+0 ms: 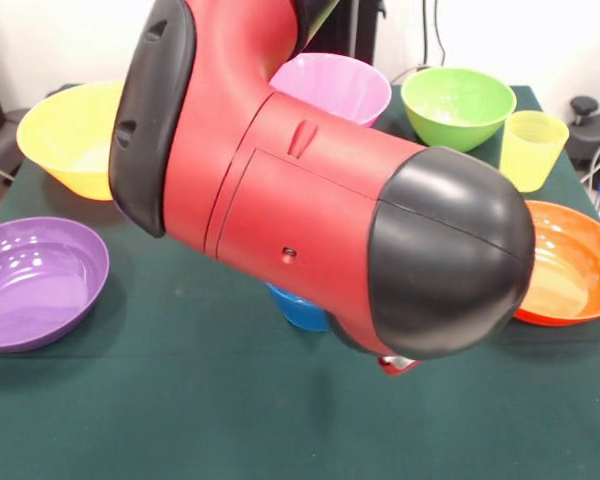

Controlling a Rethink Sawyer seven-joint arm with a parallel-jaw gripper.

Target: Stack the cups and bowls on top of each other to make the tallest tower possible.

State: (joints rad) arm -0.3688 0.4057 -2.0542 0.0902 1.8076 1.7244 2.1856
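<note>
My red and black arm [310, 200] fills the middle of the front view and hides the gripper. Under the arm only the lower part of a blue piece [298, 308] shows, held in the gripper above the green cloth; I cannot tell whether it is a cup or a bowl. The translucent yellow cup [532, 148] stands upright at the right. Around it are the green bowl [457, 105], the pink bowl [335, 85] and the orange bowl [570, 265]. At the left sit the yellow-orange bowl [70, 135] and the purple bowl [35, 280]. No tower shows.
A dark green cloth [180, 410] covers the table. Cables and dark equipment [590, 125] lie beyond the table's right edge.
</note>
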